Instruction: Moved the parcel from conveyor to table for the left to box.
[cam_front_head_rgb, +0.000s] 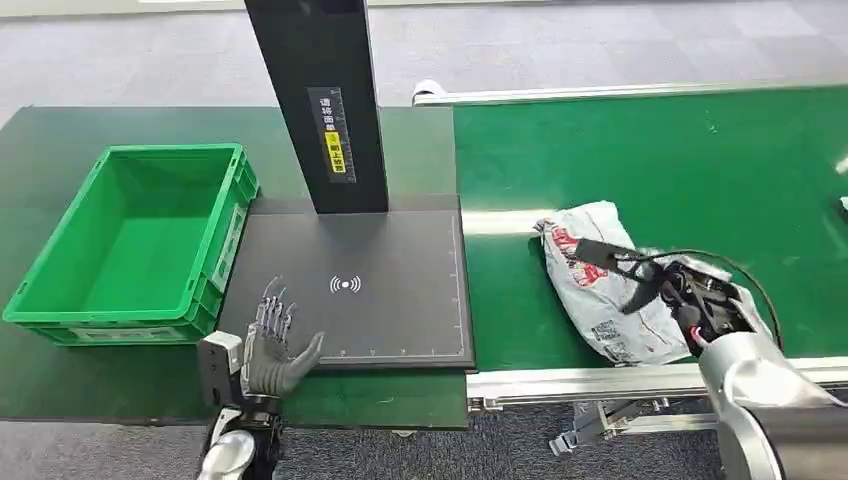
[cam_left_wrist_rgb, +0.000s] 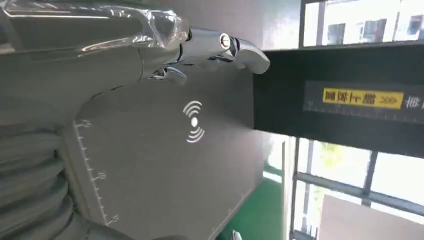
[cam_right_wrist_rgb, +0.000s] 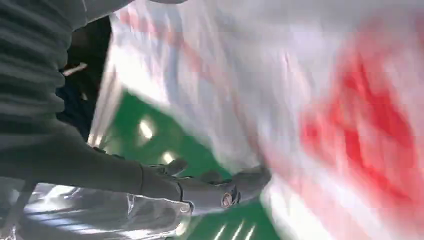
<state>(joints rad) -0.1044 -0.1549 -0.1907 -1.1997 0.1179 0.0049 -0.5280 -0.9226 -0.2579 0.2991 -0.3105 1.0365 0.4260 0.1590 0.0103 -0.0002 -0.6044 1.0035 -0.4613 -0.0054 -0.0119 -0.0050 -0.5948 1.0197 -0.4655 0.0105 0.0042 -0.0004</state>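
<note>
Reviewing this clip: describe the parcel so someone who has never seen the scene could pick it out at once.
Start at the green conveyor belt on the right side of the head view. On its near half lies the parcel, a crumpled soft bag with the right hand on it. Its white plastic with red print sets it apart from the rigid green crate at far left.

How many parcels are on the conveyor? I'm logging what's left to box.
1. The parcel lies on the conveyor near its front edge, under the right hand. The belt's far right end runs out of view.
</note>
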